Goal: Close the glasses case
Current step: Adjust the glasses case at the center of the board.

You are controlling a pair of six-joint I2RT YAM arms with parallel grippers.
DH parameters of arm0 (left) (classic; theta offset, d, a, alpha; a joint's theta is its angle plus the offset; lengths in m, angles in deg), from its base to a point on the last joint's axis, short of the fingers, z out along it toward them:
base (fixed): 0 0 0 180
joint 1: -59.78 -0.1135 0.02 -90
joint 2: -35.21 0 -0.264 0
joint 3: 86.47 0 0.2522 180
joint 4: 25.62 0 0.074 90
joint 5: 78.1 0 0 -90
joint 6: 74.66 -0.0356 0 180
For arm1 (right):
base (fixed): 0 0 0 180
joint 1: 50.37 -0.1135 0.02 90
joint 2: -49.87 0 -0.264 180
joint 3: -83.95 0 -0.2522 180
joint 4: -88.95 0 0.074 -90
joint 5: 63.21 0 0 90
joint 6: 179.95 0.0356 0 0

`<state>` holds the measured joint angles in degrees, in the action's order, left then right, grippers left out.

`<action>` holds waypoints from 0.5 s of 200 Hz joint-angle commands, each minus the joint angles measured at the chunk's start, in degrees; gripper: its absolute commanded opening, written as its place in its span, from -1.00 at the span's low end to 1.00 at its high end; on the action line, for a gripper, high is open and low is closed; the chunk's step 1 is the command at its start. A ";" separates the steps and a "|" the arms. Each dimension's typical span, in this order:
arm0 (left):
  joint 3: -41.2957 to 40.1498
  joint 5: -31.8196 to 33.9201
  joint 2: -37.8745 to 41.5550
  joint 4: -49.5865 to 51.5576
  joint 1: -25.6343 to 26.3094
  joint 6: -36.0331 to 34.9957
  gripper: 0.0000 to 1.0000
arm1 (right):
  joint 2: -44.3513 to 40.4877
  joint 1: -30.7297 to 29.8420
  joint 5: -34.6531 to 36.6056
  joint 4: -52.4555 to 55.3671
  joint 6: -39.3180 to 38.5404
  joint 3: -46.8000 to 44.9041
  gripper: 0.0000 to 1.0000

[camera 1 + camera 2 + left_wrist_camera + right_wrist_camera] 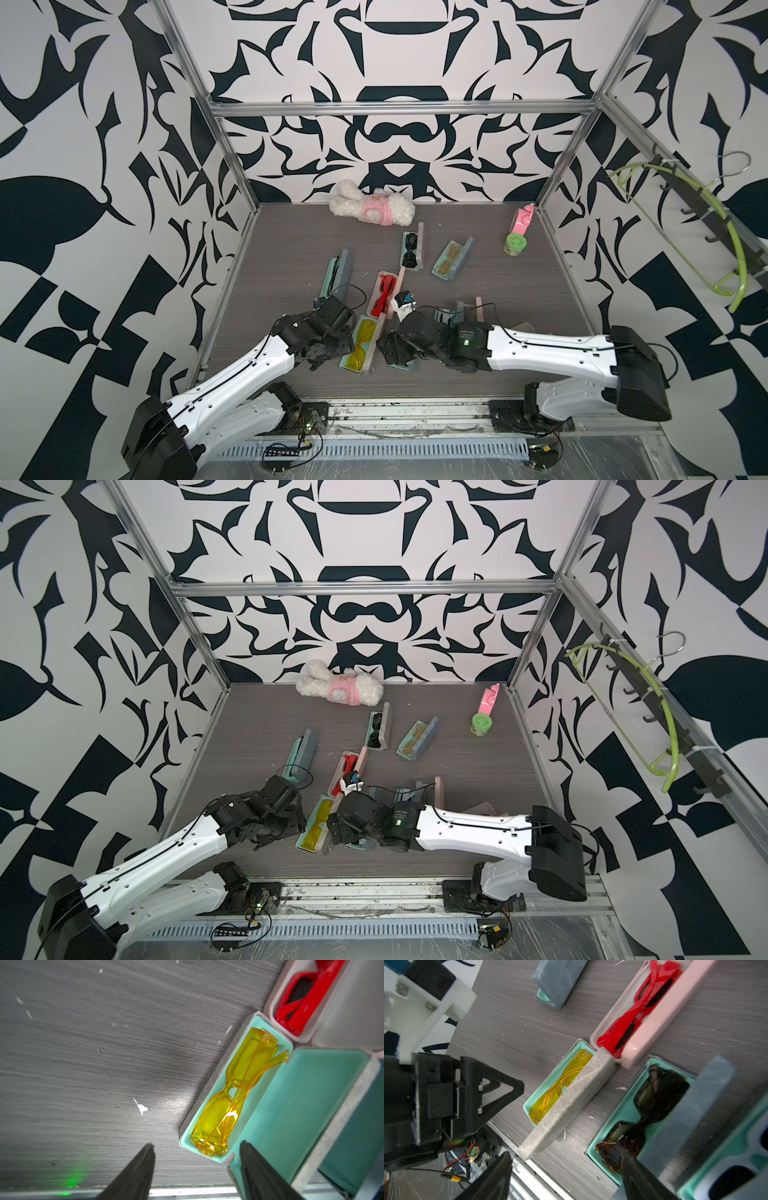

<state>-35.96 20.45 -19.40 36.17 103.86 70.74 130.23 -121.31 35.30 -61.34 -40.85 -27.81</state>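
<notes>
A grey glasses case (360, 345) with teal lining lies open near the front edge, between both arms. Yellow glasses (234, 1088) rest in its tray, and its lid (571, 1101) stands up along one side. My left gripper (196, 1145) is open by the tray's outer side: neither finger touches the lid. My right gripper (565, 1153) is open on the lid's far side, one finger over a second teal case (623, 1109) holding dark brown glasses (660, 1088). In a top view the left gripper (338, 359) and the right gripper (390, 353) flank the case.
A pink case with red glasses (384, 293) touches the yellow case's far end. Further back lie a case with black glasses (411, 251), one with olive glasses (451, 259) and a grey case (336, 276). A plush toy (372, 208), a pink item (521, 220) and a green jar (514, 245) stand at the back.
</notes>
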 commanded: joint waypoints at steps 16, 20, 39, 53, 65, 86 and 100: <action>-3.61 -0.98 -0.13 -3.71 0.24 2.28 0.25 | 5.53 -0.59 -4.01 -5.67 3.57 4.12 0.48; -3.89 -1.10 -0.22 -4.00 0.22 2.34 0.22 | 5.95 -0.53 -3.95 -5.91 3.89 4.07 0.45; -5.14 -1.59 -0.31 -5.36 0.26 2.66 0.19 | 7.49 -0.55 -4.24 -7.82 5.42 3.70 0.35; -5.99 -2.03 -0.54 -6.49 0.22 2.73 0.15 | 8.46 -0.66 -4.08 -7.77 5.68 4.10 0.28; -6.53 -2.64 -0.89 -7.26 0.26 2.79 0.10 | 8.69 -0.64 -3.48 -7.77 6.00 4.04 0.25; -7.80 -3.28 -0.81 -8.26 0.24 3.33 0.03 | 8.35 -0.64 -2.31 -7.59 6.64 3.45 0.21; -8.52 -3.60 -0.46 -8.62 0.23 3.49 -0.05 | 8.34 -0.65 -1.93 -7.41 6.77 3.35 0.19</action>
<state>-42.75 18.09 -20.10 29.03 103.90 73.58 139.75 -121.68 31.72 -67.20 -35.38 -25.98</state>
